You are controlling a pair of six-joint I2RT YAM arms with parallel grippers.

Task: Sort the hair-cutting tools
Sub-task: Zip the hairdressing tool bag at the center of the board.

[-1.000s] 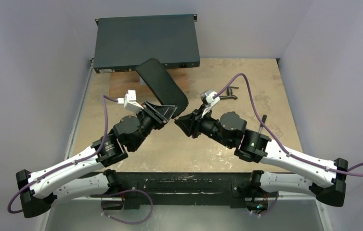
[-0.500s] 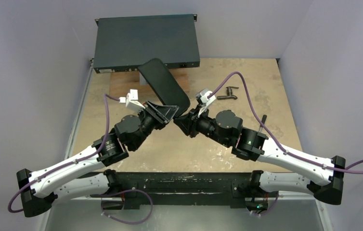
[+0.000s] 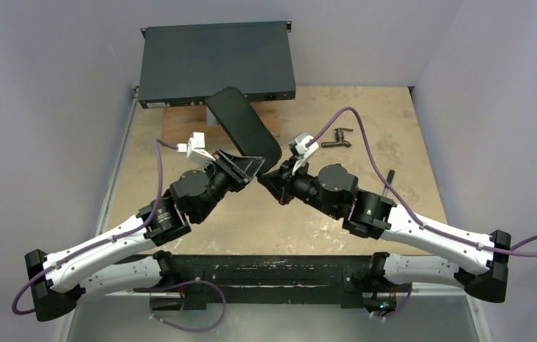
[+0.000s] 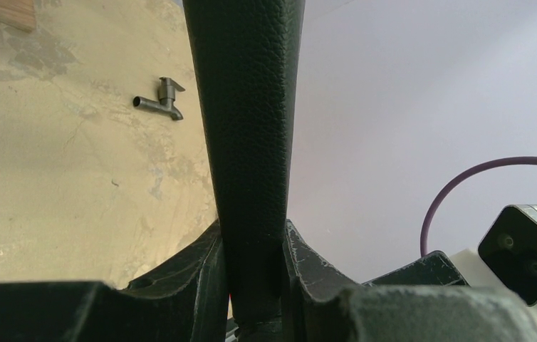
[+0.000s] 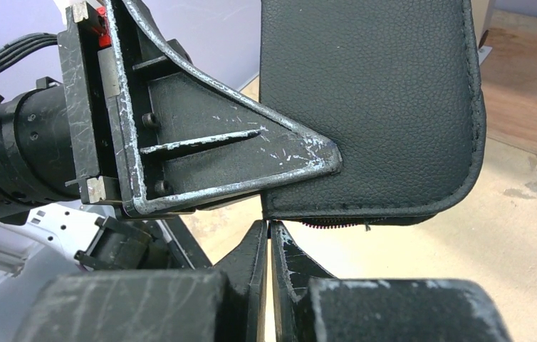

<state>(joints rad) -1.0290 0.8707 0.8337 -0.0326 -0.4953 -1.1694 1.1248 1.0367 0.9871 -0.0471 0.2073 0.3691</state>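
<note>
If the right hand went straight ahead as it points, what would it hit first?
The black pouch, at its zipped edge just ahead, beside the left hand gripping it. They may be touching; depth is unclear.

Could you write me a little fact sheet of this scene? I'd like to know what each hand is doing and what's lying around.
Left hand: shut on one end of the black zippered case
Right hand: shut, tips at the case's zipper edge; unclear whether it pinches the pull
On the table: T-shaped metal fitting, apart from both hands
At the back: flat dark box
</note>
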